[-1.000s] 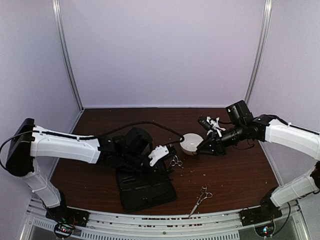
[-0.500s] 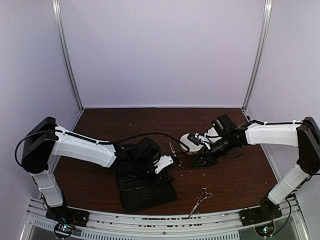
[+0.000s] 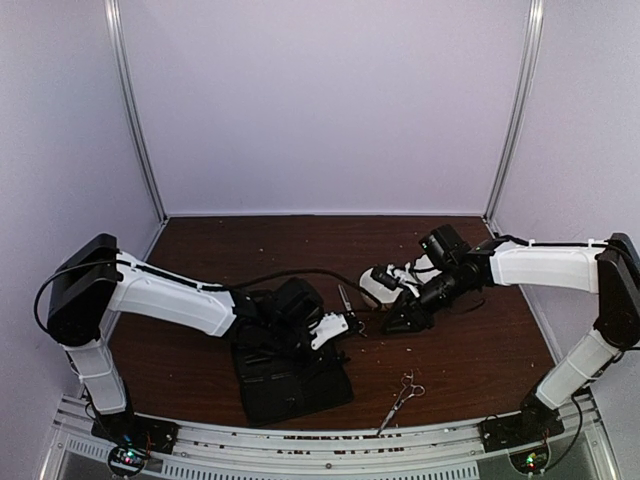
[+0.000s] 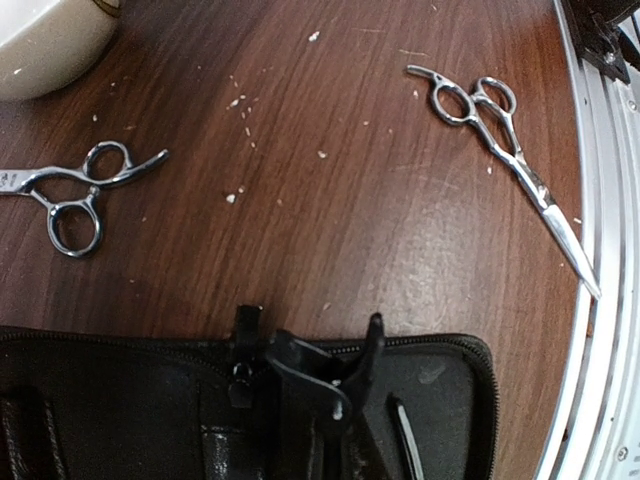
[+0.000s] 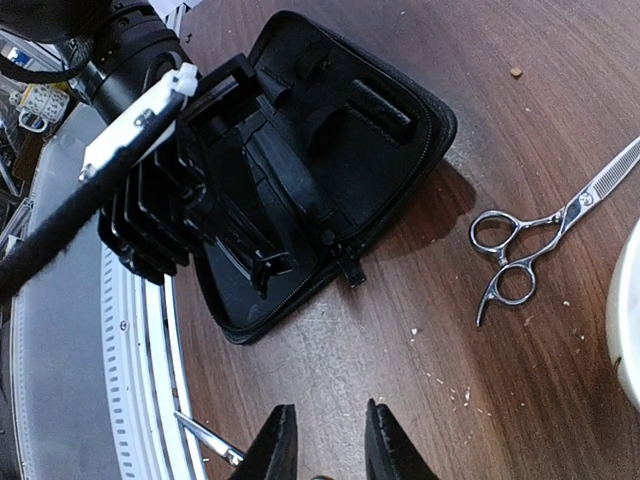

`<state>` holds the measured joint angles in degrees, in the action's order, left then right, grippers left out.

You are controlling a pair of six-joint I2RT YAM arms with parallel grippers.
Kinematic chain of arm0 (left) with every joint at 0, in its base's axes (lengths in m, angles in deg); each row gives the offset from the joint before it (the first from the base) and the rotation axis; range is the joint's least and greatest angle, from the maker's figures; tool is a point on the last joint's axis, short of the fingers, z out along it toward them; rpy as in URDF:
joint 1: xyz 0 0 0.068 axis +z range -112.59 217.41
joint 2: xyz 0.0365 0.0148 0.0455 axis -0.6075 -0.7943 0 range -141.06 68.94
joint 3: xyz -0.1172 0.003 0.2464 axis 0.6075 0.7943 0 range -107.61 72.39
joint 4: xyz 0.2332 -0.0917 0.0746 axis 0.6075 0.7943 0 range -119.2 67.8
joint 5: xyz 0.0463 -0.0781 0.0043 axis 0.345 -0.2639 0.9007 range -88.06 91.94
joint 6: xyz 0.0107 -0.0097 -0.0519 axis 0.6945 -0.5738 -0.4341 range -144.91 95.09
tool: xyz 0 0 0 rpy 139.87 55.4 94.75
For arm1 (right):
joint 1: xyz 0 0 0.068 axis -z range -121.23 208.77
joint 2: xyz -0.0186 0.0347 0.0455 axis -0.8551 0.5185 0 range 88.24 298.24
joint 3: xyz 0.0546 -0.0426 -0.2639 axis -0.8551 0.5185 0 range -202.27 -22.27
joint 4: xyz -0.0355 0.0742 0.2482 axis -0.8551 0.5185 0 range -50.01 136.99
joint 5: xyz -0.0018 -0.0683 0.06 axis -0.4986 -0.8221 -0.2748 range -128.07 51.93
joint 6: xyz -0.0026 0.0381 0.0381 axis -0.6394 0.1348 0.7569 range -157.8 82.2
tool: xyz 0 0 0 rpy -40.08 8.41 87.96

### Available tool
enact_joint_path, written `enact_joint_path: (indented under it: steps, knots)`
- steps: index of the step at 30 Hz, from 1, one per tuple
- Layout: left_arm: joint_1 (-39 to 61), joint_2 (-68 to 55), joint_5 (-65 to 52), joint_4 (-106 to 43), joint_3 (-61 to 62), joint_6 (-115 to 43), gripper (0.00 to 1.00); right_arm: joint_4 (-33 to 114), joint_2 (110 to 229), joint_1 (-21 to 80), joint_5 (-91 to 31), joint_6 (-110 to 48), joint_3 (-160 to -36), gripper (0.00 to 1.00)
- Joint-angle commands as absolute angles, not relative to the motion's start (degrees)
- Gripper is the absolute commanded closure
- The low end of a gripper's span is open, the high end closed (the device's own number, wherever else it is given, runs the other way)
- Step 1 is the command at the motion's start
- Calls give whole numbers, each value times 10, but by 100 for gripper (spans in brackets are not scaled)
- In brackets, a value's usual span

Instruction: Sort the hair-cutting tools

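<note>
One pair of silver scissors (image 3: 347, 306) lies on the table between my two grippers; it also shows in the left wrist view (image 4: 76, 187) and the right wrist view (image 5: 522, 249). A second pair of scissors (image 3: 401, 392) lies near the front edge, seen also in the left wrist view (image 4: 512, 153). My left gripper (image 3: 336, 327) hangs over the right edge of the open black case (image 3: 292, 376) and seems shut on a dark forked clip-like tool (image 4: 335, 365). A thin dark stick (image 4: 405, 432) lies in the case. My right gripper (image 5: 325, 440) is open and empty, low over bare table.
A white bowl (image 3: 381, 284) stands just behind the right gripper, and its rim shows in the left wrist view (image 4: 45, 50). The metal rail (image 3: 330, 440) runs along the front edge. Small pale crumbs are scattered over the brown table (image 3: 460, 350).
My right arm has swung left and down to the table beside the bowl. My left gripper has moved right to the case's edge. In the last half second, little has moved.
</note>
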<state>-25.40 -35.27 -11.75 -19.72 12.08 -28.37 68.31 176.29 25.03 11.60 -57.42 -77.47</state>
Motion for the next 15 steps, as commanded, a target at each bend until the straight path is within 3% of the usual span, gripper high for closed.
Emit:
enact_joint_path:
  steps: [1,15]
  knots:
    - [-257,-357,-90,-209,132,-253,96,704,1762,248,117,-596,-790,74]
    - [-257,-328,-80,-163,167,-257,96,719,1759,248,116,-606,-798,74]
